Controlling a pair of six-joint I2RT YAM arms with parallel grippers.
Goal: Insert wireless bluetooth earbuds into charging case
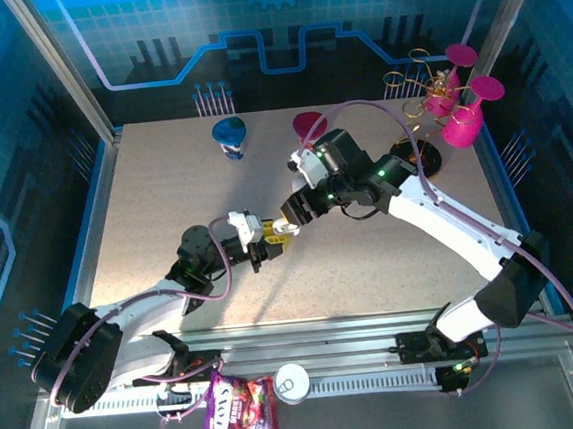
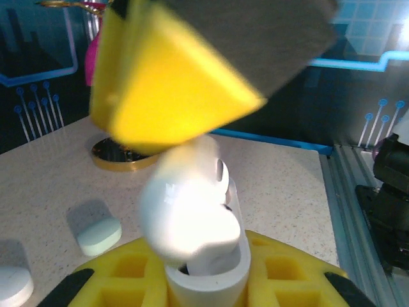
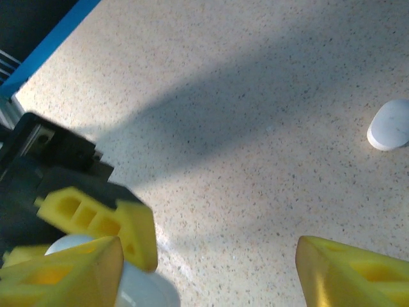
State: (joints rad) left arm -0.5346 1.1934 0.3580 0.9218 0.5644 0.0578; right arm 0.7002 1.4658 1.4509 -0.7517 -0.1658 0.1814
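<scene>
left tool (image 2: 204, 281) gripping charging case (image 2: 185, 211) — glossy white, lid open

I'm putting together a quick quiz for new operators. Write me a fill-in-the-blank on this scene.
1. The ___ gripper is shut on the white charging case.
2. The right gripper hovers near it with its jaws ___.
3. The grippers' fingers are coloured ___.
Missing words: left; open; yellow.
</scene>
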